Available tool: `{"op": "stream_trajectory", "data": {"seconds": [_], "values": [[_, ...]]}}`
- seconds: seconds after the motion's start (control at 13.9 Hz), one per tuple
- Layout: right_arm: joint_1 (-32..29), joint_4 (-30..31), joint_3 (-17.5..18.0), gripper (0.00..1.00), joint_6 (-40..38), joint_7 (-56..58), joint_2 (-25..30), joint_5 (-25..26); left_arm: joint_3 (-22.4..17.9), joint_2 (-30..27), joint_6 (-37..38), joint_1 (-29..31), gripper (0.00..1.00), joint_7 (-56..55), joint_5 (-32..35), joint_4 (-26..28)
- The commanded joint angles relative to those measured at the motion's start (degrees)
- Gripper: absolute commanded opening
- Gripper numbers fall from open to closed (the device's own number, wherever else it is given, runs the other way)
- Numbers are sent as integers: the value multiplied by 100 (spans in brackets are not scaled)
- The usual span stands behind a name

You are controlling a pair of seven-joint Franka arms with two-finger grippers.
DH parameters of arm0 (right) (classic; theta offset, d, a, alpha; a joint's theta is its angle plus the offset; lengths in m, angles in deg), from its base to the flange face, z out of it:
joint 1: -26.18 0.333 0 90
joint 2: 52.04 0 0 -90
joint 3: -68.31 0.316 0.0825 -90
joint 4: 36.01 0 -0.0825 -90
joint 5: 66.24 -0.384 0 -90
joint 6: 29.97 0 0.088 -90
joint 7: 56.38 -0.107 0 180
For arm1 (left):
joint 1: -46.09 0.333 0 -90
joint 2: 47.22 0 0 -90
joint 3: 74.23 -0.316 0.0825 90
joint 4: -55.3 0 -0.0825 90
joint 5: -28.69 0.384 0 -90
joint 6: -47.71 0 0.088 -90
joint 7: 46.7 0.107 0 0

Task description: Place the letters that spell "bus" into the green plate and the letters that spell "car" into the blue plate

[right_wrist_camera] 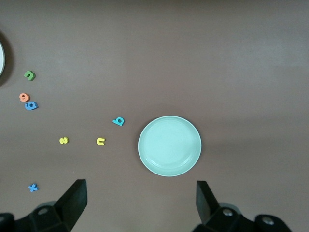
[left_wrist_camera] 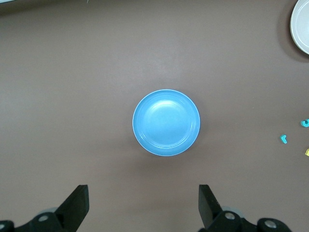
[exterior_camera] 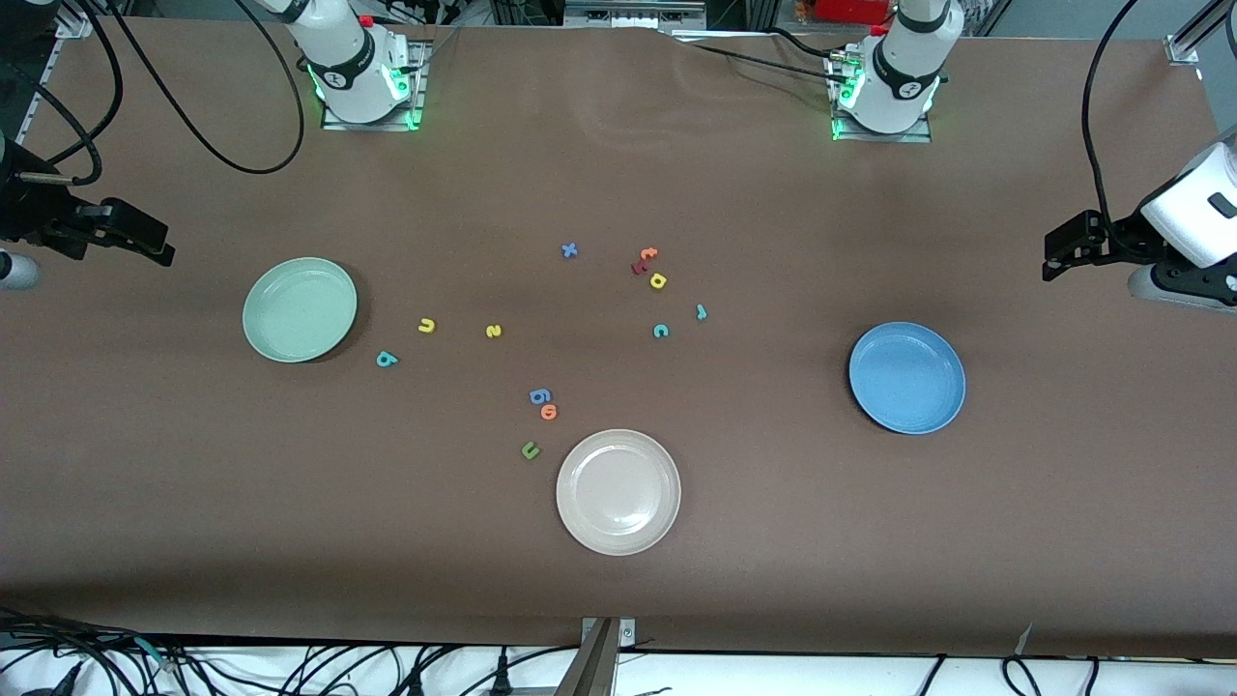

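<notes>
Nearest the camera sits a white plate [exterior_camera: 618,492], while both my tools, left tool [exterior_camera: 1063,253] and right tool [exterior_camera: 135,237], hang spread and empty, so nothing is sorted: green plate [exterior_camera: 300,309] at nine o'clock and blue plate [exterior_camera: 906,377] at three lie bare, with b [exterior_camera: 387,360], u [exterior_camera: 426,326], s [exterior_camera: 494,331], c [exterior_camera: 660,331], a [exterior_camera: 658,281], r [exterior_camera: 702,311] loose on the table [exterior_camera: 773,532] between them.

Even, fairly bright overhead light falls on the brown table [exterior_camera: 193,503], a touch paler toward the arms' bases and darker along the edge nearest the front camera. Shadows are soft and short: a thin dark crescent hugs the green plate [exterior_camera: 300,309], the blue plate [exterior_camera: 906,377] and the white plate [exterior_camera: 618,492]. Each plate shows a mild sheen, not hard glare. Green indicator lights glow at both arm bases. The front view is sharp throughout. In the wrist views the table dims toward the corners, and the gripper fingers [left_wrist_camera: 77,205] at the frame's edge look dark and slightly soft.
</notes>
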Motion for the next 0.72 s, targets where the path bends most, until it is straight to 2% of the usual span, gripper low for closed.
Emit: {"op": "stream_trajectory", "data": {"seconds": [0.0, 0.65], "values": [[-1, 42, 12, 100, 44, -43, 56, 42, 16, 11, -31, 37, 100, 105, -82, 9], [-1, 42, 12, 100, 44, -34, 56, 42, 16, 20, -23, 81, 100, 96, -108, 0]]}}
